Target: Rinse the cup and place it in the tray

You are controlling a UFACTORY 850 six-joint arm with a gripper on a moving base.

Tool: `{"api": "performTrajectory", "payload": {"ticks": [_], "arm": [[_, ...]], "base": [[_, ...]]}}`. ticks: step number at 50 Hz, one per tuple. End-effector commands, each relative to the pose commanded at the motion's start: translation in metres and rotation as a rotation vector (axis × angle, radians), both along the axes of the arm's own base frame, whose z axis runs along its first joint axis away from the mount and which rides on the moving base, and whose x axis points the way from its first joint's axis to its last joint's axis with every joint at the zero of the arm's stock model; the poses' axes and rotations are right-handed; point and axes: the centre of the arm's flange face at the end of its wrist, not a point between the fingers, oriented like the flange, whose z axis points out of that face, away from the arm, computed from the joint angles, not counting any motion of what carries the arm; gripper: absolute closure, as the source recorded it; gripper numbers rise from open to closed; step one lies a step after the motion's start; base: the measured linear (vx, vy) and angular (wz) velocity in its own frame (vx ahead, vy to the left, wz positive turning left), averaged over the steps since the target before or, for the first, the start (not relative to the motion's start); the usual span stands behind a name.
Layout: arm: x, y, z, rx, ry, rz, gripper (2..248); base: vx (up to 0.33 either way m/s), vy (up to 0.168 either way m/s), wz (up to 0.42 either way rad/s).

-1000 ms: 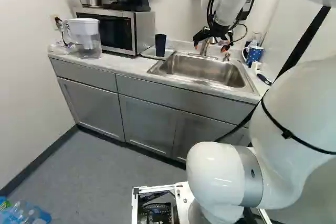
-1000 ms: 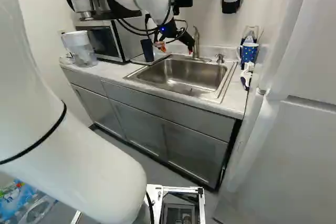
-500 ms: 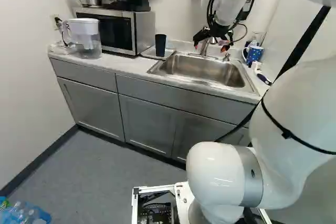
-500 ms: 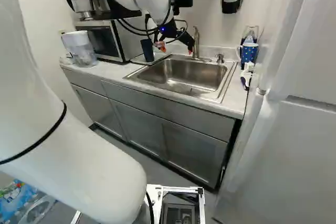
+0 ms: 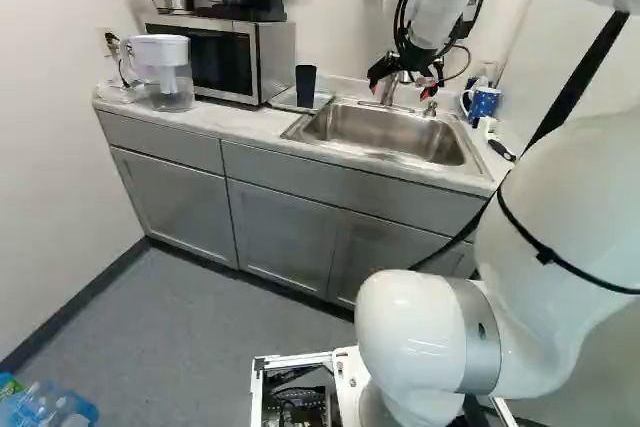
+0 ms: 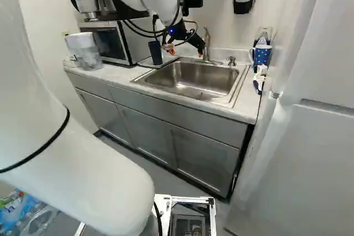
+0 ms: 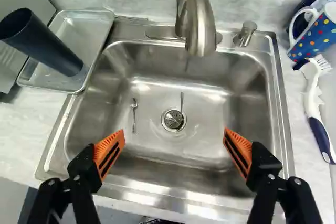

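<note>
In the left base view my gripper (image 5: 408, 77) hangs over the back of the sink (image 5: 385, 135). Seen in the wrist view, the gripper (image 7: 174, 148) is wide open above the basin, with nothing between its orange pads. The dark cup (image 7: 41, 41) stands upright on the metal tray (image 7: 79, 31), beside the sink; in the left base view the same cup (image 5: 306, 86) rises from the tray near the microwave. The faucet (image 7: 199, 22) reaches over the basin ahead of the gripper. No water runs.
Two small utensils, one a spoon (image 7: 134, 115), lie in the basin near the drain (image 7: 173, 120). A dotted mug (image 7: 316, 38) and a brush (image 7: 315, 109) are on the counter's far side from the tray. A microwave (image 5: 215, 59) and a water pitcher (image 5: 165, 72) stand beyond the tray.
</note>
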Motion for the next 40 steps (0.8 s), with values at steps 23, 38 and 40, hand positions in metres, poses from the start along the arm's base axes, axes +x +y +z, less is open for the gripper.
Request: {"api": "performTrajectory", "payload": {"ticks": [23, 38, 40], "arm": [[0.0000, 0.0000, 0.0000, 0.000, 0.000, 0.000, 3], [0.0000, 0.0000, 0.0000, 0.000, 0.000, 0.000, 3], [0.0000, 0.0000, 0.0000, 0.000, 0.000, 0.000, 3]], "base": [[-0.129, 0.035, -0.004], [-0.171, 0.041, -0.008], [-0.167, 0.040, -0.005]]}}
